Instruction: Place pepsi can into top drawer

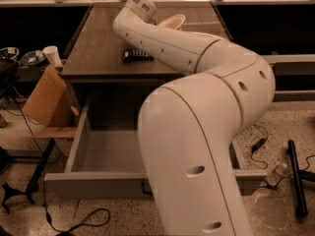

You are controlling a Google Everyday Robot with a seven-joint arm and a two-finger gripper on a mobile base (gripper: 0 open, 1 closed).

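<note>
The top drawer [93, 185] of the grey cabinet stands pulled wide open at the lower left, and the part of its inside that I can see holds nothing. The pepsi can is hidden or out of view. My white arm [197, 53] reaches from the lower right over the wooden counter top [98, 43]. Its far end [140, 4] lies over the back of the counter. My gripper is partly hidden behind that far end. The arm also covers the right half of the drawer.
A flat dark snack packet [135, 55] lies on the counter beside the arm. A pale finger of my gripper [173, 21] shows behind the forearm. A cardboard box [47, 102] and a white cup [51, 55] stand at the left. Cables and a black bar [295, 176] lie on the floor.
</note>
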